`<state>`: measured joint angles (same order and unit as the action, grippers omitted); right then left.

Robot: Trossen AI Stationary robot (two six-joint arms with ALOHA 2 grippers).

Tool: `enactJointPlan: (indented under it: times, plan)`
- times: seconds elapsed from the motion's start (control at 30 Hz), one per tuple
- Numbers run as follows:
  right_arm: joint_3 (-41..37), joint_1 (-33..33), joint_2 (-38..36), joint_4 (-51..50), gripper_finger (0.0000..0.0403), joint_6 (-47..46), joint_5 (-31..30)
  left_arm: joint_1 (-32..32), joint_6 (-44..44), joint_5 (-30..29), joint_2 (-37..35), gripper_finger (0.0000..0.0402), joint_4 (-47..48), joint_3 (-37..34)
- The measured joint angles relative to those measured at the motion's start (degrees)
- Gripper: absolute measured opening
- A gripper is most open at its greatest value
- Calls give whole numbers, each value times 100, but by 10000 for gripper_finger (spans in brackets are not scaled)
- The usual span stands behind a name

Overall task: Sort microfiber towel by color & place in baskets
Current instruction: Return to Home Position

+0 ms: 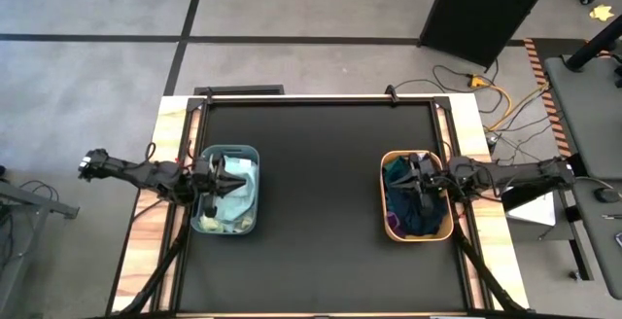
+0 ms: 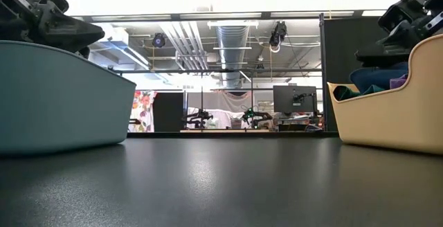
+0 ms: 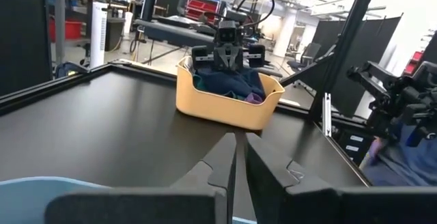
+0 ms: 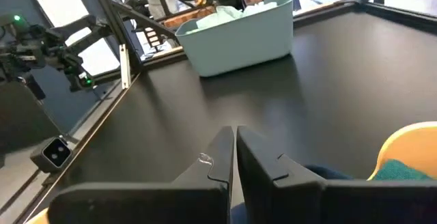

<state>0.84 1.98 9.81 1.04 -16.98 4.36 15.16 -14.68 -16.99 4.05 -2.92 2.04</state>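
Towels (image 1: 237,202) inside grey-blue basket (image 1: 225,231) and orange-tan basket (image 1: 417,238)

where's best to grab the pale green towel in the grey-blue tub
Probably pinch a raised fold of the pale green microfiber towel in the grey-blue plastic tub, from straight above: the walls block sideways approaches, and the crumpled cloth lies inside the tub.

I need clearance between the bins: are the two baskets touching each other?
Apart. The high view shows the grey-blue basket on the left and the orange-tan basket on the right, with a wide stretch of bare black table between them.
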Motion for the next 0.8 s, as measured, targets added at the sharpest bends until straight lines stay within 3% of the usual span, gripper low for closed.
enactJointPlan:
  times: [0.8]
  plan:
    - [9,0,47,-20,11,45,9,0,2,0,228,17,-2,5]
